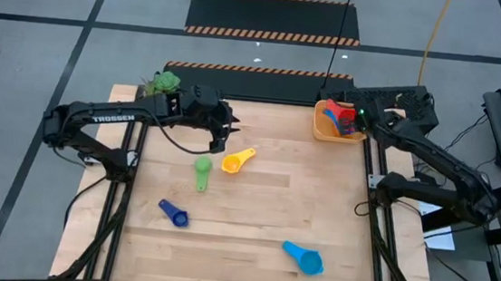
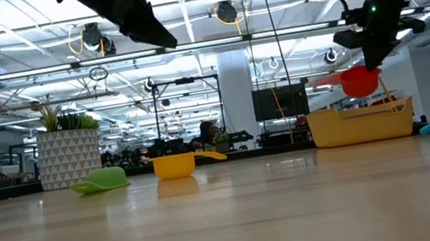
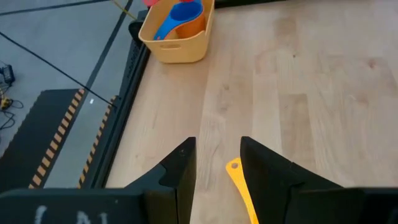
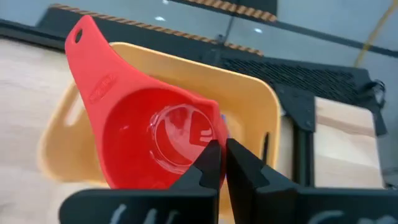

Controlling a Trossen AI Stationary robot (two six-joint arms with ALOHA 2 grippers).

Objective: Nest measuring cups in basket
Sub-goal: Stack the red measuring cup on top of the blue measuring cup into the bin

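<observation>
My right gripper (image 1: 350, 122) (image 4: 217, 149) hovers over the yellow-orange basket (image 1: 338, 132) (image 2: 361, 123) at the table's far right corner, shut on the red cup (image 2: 359, 80). In the basket a blue cup (image 3: 180, 14) sits inside an orange cup (image 3: 194, 26). My left gripper (image 1: 220, 141) (image 3: 217, 149) is open, raised above the yellow cup (image 1: 238, 160), whose handle (image 3: 239, 186) shows between the fingers. The green cup (image 1: 203, 168), the dark blue cup (image 1: 174, 213) and a blue cup (image 1: 304, 257) lie on the table. My right gripper pinches the red cup's wall at the rim (image 4: 208, 134), on the side opposite the handle (image 4: 78, 37), with one finger inside the bowl and one outside. The fingers come from above. The cup is lifted clear above the basket, its handle sticking out level toward the table's left.
A white pot with a green plant (image 1: 162, 83) (image 2: 69, 152) stands at the far left corner, close behind my left arm. Bare wood (image 1: 272, 206) lies between the scattered cups. The arm mounts and frame rails run along both side edges.
</observation>
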